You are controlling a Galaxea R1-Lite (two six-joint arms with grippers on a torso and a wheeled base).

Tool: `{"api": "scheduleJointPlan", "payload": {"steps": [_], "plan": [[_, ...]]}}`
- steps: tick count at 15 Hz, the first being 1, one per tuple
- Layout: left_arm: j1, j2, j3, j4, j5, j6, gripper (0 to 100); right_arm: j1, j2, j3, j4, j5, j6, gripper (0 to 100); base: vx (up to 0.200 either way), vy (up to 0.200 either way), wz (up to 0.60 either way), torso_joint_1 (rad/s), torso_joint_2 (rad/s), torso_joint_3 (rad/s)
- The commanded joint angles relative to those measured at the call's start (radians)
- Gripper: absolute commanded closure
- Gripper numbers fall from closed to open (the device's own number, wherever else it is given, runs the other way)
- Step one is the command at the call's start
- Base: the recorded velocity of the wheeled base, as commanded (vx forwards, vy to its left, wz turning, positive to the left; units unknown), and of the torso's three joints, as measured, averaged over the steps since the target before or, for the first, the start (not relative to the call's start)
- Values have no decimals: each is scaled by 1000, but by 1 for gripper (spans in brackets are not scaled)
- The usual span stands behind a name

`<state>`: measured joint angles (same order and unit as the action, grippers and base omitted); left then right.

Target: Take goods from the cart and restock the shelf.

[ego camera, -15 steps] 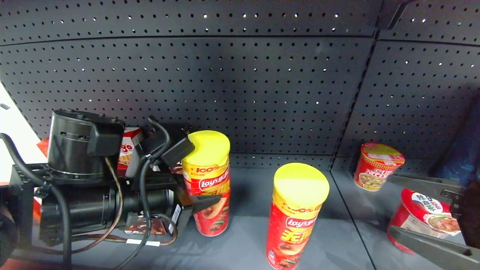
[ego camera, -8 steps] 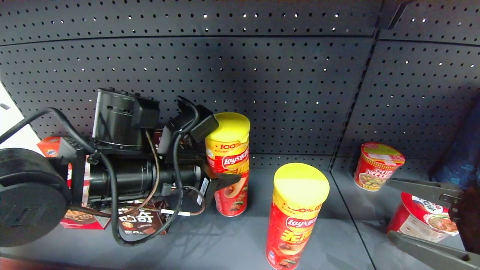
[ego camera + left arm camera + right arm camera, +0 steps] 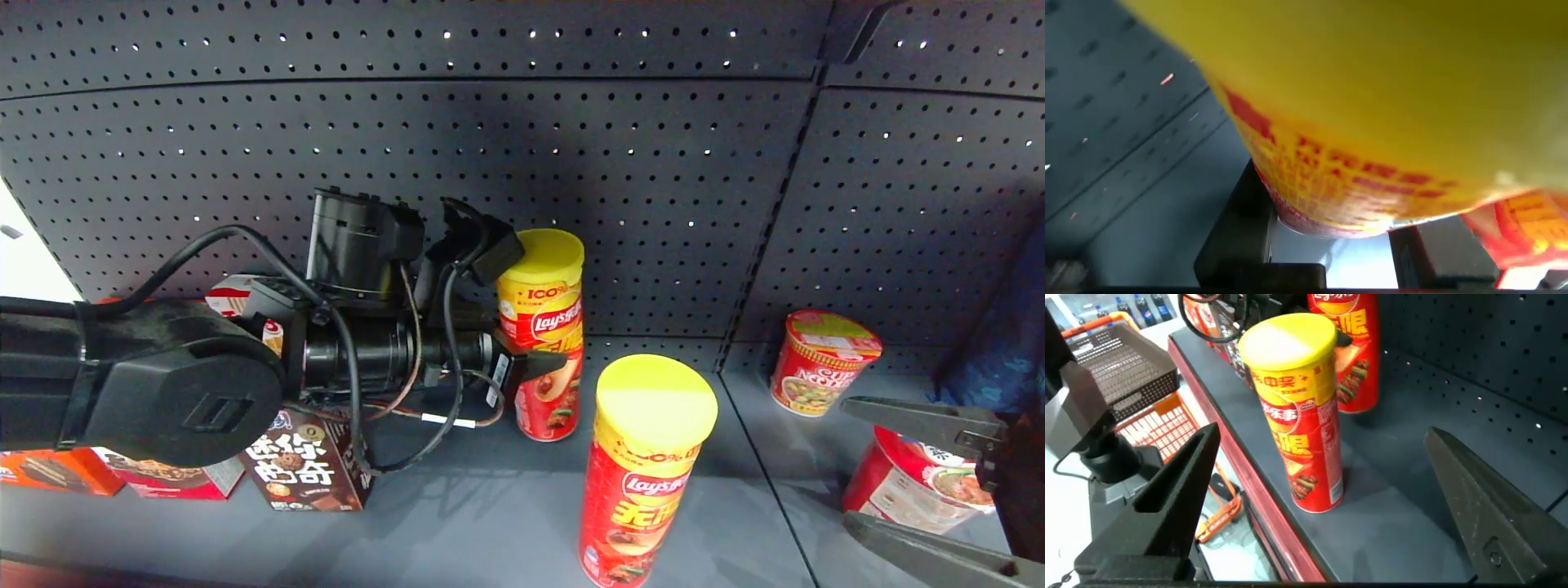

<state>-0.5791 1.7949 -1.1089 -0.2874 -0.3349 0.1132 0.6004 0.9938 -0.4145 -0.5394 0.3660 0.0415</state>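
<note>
My left gripper (image 3: 545,367) is shut on a chips can (image 3: 542,327) with a yellow lid, held upright close to the pegboard back wall; whether its base touches the shelf (image 3: 490,523) I cannot tell. In the left wrist view the chips can (image 3: 1372,122) looms large over the left gripper (image 3: 1331,257). A second chips can (image 3: 645,465) stands nearer the front edge. My right gripper (image 3: 849,453) stands open at the right, a red noodle bowl (image 3: 931,482) standing on the shelf beyond its fingers. From the right wrist, the right gripper (image 3: 1323,434) faces the second chips can (image 3: 1302,416).
A cup of noodles (image 3: 820,359) stands at the back right. Snack boxes lie on the shelf's left: a brown cookie box (image 3: 306,469), a red box (image 3: 175,482), an orange box (image 3: 49,474). An orange cart basket (image 3: 1118,367) sits below the shelf edge.
My left arm has carried the chips can to the right and deeper toward the back wall, uncovering the boxes at the left. The right gripper has barely moved.
</note>
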Motion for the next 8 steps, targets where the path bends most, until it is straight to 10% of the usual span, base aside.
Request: {"api": "scheduleJointPlan", "payload": {"steps": [1,8], "plan": [[10,46,-19,-24,-78,3,100,-2,3,2,-1,1,0,0,0,0,0,0,0,0],[38,121,-131,45,-191,57,100,-4,3,3,-1,1,0,0,0,0,0,0,0,0]]}}
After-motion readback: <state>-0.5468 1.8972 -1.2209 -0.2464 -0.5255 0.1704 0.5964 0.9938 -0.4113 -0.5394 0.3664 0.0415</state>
